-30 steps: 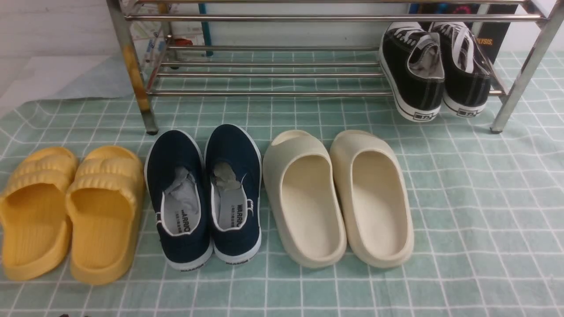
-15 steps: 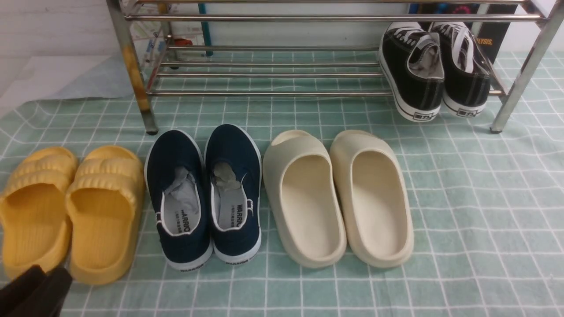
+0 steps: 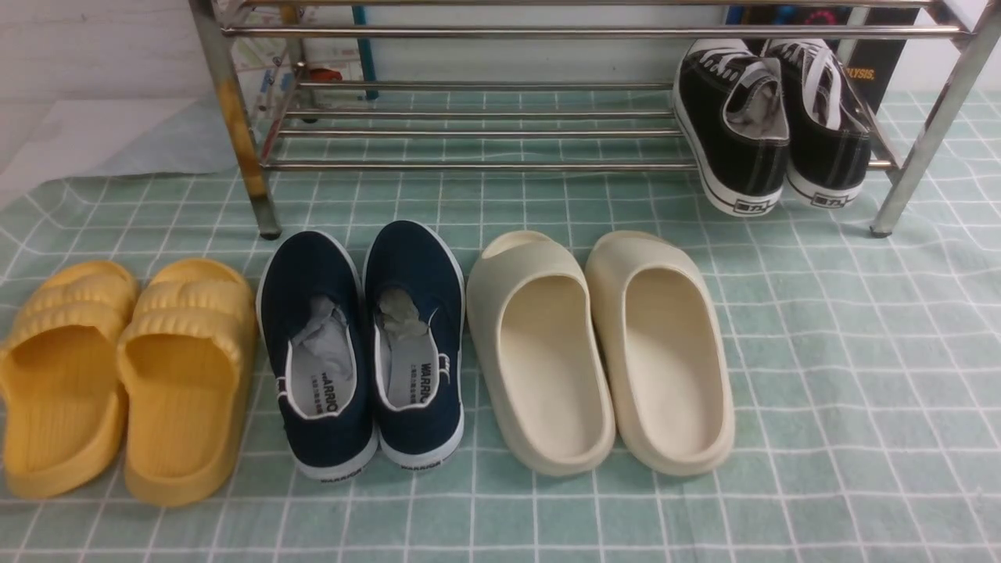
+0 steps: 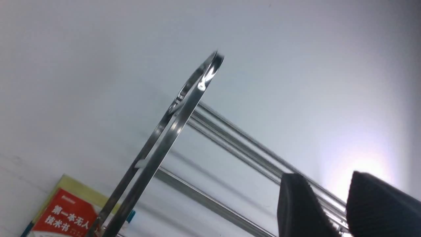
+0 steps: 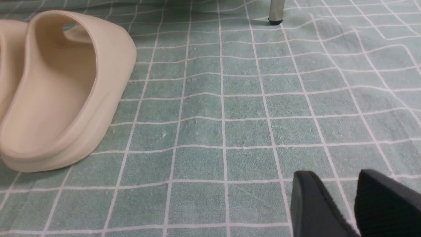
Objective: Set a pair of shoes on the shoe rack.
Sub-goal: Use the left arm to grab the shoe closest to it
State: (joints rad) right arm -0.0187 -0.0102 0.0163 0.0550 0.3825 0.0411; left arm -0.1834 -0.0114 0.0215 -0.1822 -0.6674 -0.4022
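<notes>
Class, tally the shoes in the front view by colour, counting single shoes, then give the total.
Yellow slides: 2
Navy slip-ons: 2
Cream slides: 2
Black lace-ups: 2
Total: 8

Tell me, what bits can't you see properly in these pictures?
- Front view: the shoe rack, its top cut off by the upper edge.
- Front view: the dark box, mostly behind the black sneakers.
- Left wrist view: the red book, cut by the frame edge and crossed by the rack.
- Right wrist view: the second cream slide, nearly all out of frame.
- Wrist views: left end effector and right end effector, tips only.
</notes>
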